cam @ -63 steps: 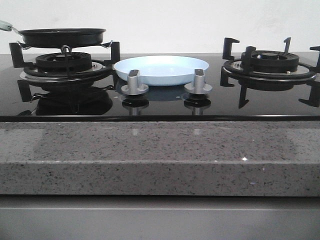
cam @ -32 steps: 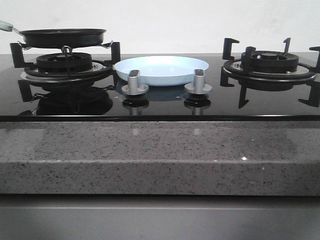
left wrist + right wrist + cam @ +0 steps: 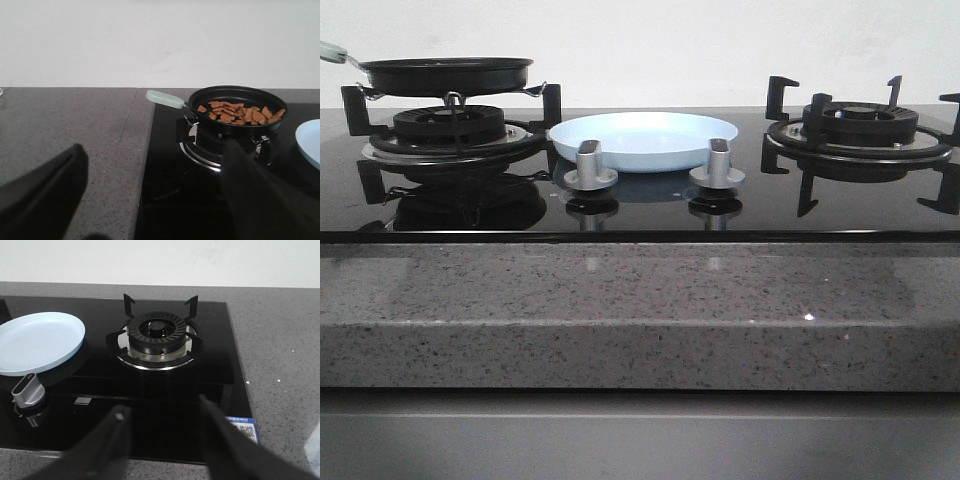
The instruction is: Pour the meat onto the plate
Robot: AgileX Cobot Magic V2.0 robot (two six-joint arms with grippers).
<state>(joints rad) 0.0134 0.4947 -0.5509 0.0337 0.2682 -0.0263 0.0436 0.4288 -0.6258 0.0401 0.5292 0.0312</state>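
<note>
Far left: black frying pan [image 3: 237, 109] with pale green handle [image 3: 165, 98], seated on the left burner's black grate [image 3: 450, 125], filled with small flat orange-brown meat pieces [image 3: 240, 113]. Left gripper [image 3: 150, 195] spread wide, empty, short of the handle. Centre: round, shallow, pale-blue plate [image 3: 642, 139] on black glass hob [image 3: 640, 215], behind two silver knobs [image 3: 590, 165], bare. Right: unused burner [image 3: 159, 335]. Right gripper [image 3: 162, 427] parted, empty. White sticker [image 3: 242, 426] with QR code, text perhaps too blurred to read.
</note>
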